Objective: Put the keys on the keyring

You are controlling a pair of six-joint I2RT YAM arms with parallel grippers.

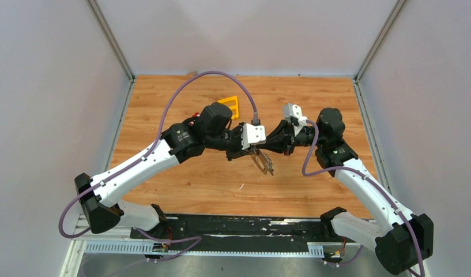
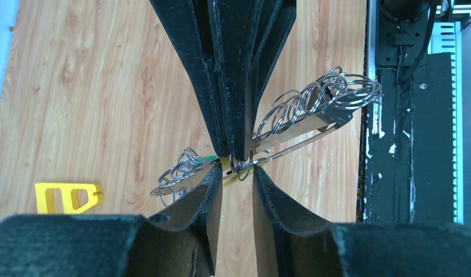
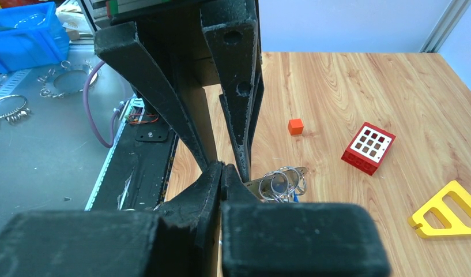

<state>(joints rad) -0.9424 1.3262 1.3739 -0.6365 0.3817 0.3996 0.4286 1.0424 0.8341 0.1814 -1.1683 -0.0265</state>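
Note:
The keyring (image 2: 305, 122) is a grey metal loop hanging in the air over the table's middle (image 1: 265, 163), threaded with several small wire rings. Of the keys I see only scraps of green (image 2: 210, 157) and blue (image 3: 290, 196) among those rings. My right gripper (image 3: 222, 167) is shut on the keyring's thin bar, with its fingers coming down from the top of the left wrist view. My left gripper (image 2: 236, 173) faces it tip to tip and stands open. Its two fingers flank the pinched spot, with a clear gap between them.
A yellow triangular frame (image 1: 232, 105) lies at the back of the wooden table, also in the wrist views (image 3: 446, 210). A small orange block (image 3: 296, 126) and a red brick (image 3: 368, 148) lie near it. Off the table's near edge are a blue bin (image 3: 25, 34) and spare rings (image 3: 66, 78).

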